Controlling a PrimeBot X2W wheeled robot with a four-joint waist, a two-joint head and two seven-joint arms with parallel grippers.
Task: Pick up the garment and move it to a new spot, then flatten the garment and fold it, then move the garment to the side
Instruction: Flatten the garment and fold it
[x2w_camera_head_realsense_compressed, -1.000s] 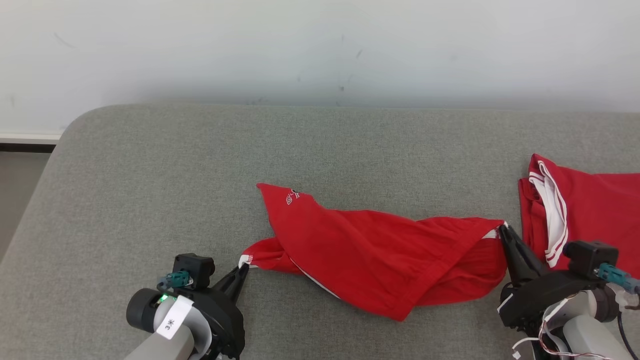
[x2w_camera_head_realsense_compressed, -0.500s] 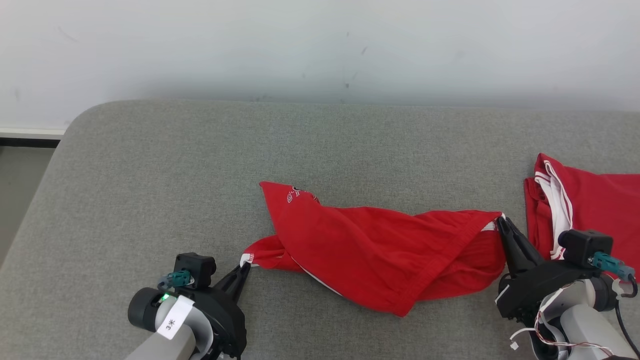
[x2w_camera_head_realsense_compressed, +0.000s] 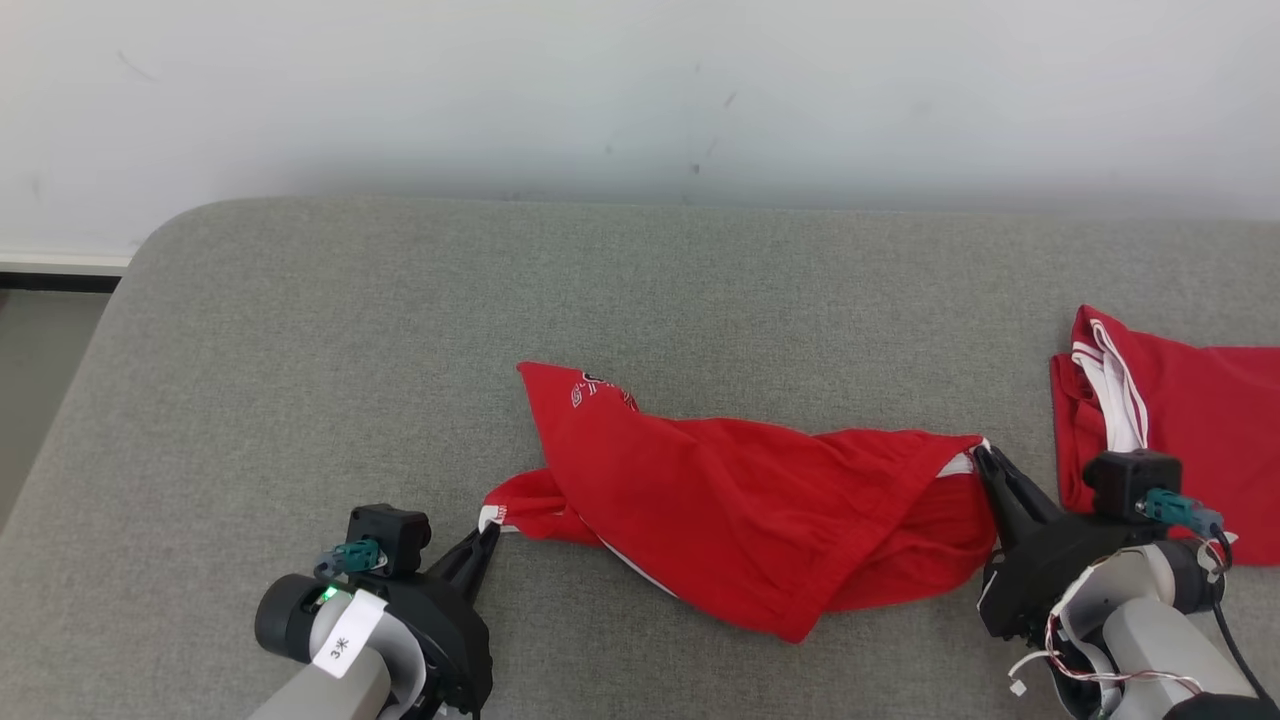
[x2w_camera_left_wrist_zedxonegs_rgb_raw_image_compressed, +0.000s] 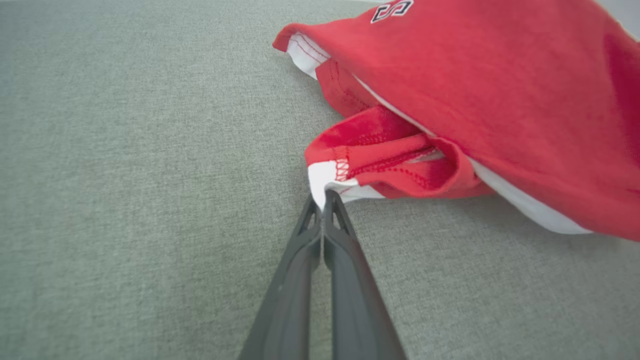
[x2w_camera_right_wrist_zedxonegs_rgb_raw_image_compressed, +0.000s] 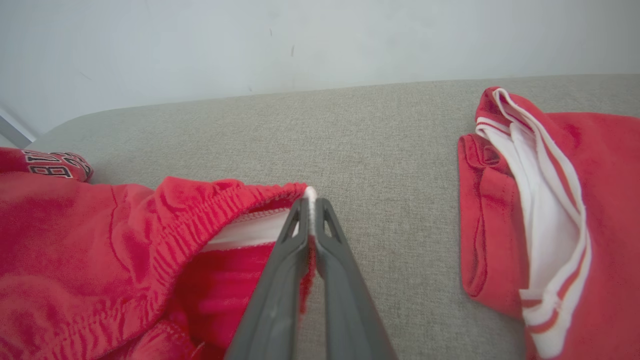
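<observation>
Red knit garment (x2w_camera_head_realsense_compressed: 740, 520) lies crumpled mid-cushion (x2w_camera_head_realsense_compressed: 400, 330) on grey woven fabric. I have my left gripper (x2w_camera_head_realsense_compressed: 489, 531) pinching its white-trimmed hem corner, my right gripper (x2w_camera_head_realsense_compressed: 981, 456) clamping its gathered waistband.

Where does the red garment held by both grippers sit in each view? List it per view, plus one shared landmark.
Head view: red garment centre, between left gripper and right gripper, both shut on it.
Left wrist view: garment upper right, white corner pinched.
Right wrist view: garment lower left, waistband edge pinched.
Shared landmark: its printed lettering.
</observation>
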